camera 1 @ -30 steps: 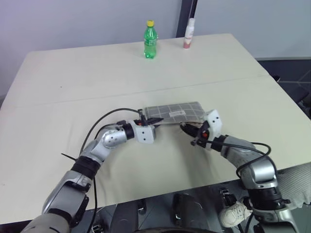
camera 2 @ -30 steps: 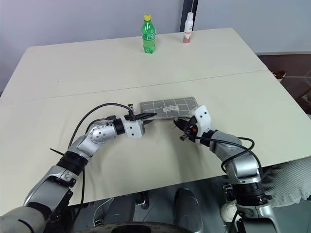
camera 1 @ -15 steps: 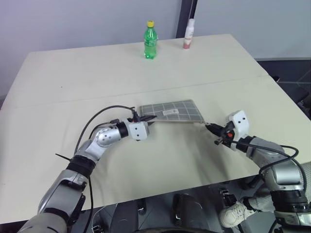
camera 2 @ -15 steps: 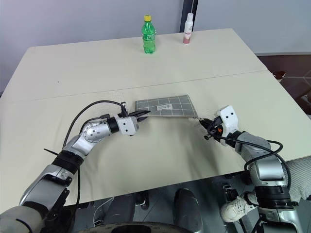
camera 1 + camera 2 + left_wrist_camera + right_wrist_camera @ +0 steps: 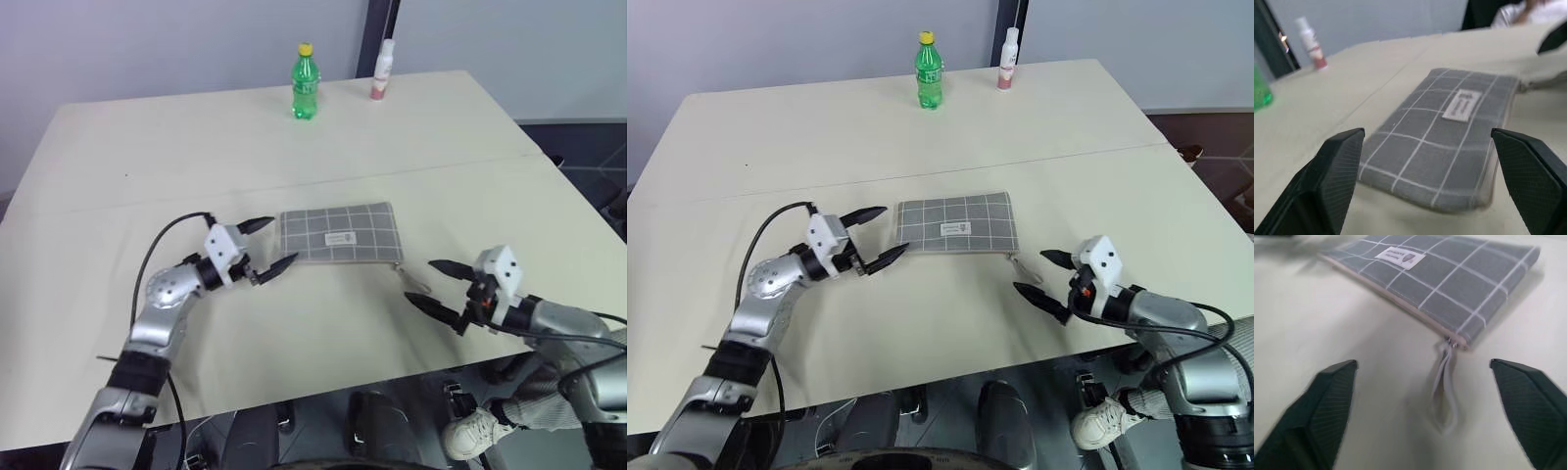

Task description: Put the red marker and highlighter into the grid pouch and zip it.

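Note:
The grid pouch (image 5: 338, 233), grey with white lines and a small white label, lies flat in the middle of the table. Its zipper pull strap (image 5: 1444, 396) trails off the right near corner onto the table. My left gripper (image 5: 282, 241) is open just off the pouch's left end, apart from it, with nothing between its fingers. My right gripper (image 5: 421, 281) is open to the right of the pull strap and nearer the table's front edge, holding nothing. The red marker and the highlighter are out of view.
A green bottle (image 5: 305, 81) with a yellow cap and a white bottle with a pink label (image 5: 380, 70) stand at the far edge of the cream table (image 5: 147, 147). The table's front edge runs close under both arms.
Both grippers were shut at the pouch's two ends and have opened and let go. The left drew back to the left and rolled, the right drew back toward the near right edge.

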Robot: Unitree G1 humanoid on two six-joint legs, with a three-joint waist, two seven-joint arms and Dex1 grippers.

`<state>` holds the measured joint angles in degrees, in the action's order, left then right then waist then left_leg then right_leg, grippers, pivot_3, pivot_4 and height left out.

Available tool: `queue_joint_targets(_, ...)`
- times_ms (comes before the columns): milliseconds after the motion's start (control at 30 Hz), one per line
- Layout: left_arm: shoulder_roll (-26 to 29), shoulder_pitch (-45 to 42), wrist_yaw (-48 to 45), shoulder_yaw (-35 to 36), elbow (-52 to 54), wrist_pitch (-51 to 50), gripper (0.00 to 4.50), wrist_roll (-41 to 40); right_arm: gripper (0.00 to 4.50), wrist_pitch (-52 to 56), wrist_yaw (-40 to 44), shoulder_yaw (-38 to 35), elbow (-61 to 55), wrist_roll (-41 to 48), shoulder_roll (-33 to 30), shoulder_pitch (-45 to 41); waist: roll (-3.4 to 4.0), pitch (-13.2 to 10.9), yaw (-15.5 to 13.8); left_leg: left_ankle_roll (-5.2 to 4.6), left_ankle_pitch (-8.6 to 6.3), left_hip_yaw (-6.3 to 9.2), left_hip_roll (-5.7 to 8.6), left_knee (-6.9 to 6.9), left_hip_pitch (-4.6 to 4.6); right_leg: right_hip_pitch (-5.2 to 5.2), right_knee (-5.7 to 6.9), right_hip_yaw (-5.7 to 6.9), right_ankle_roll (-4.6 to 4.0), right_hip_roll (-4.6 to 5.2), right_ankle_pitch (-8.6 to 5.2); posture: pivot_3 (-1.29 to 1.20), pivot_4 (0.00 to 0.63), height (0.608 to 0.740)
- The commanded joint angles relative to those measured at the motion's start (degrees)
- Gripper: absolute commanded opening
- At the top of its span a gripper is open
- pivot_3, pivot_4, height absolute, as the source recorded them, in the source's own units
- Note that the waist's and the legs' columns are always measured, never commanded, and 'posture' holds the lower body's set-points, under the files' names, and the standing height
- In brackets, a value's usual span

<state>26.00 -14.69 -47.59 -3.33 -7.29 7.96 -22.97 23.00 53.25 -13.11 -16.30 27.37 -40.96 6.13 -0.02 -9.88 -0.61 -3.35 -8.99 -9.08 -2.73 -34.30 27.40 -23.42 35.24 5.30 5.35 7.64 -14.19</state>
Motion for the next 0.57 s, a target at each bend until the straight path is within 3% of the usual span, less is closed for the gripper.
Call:
queue_joint_targets(33, 1.9, 1.2, 4.1, 6.7, 5.2, -8.5, 4.50, -4.8, 4.41, -1.0, 2.1, -3.0, -4.9, 2.3, -1.4, 3.2, 0.00, 0.0, -0.1, 0.01, 0.01, 0.02, 0.00, -0.01, 0.00, 0.00, 0.01, 0.02, 0.00, 0.00, 0.00, 0.00, 0.150, 0.740)
queue_joint_targets(200, 3.3, 0.4, 7.2, 12.1, 2.5, -10.0, 4.50, -3.4, 4.41, -4.0, 1.2, -3.7, -3.8, -0.6, -1.4, 5.7, 0.00, 0.0, -0.1, 0.03, 0.00, 0.03, 0.01, -0.01, -0.01, 0.02, -0.06, 0.04, -0.01, 0.03, -0.01, 0.00, 0.150, 0.740)
queue_joint_targets(567, 4.7, 0.6, 3.8, 14.4, -3.9, -5.5, 4.50, 0.0, 4.41, -6.8, 0.6, -5.8, 1.5, -2.1, -1.9, 3.9, 0.00, 0.0, -0.1, 0.11, -0.02, -0.15, -0.01, 0.38, 0.08, -0.24, -0.25, 0.03, -0.12, 0.05, 0.04, 0.00, 0.150, 0.740)
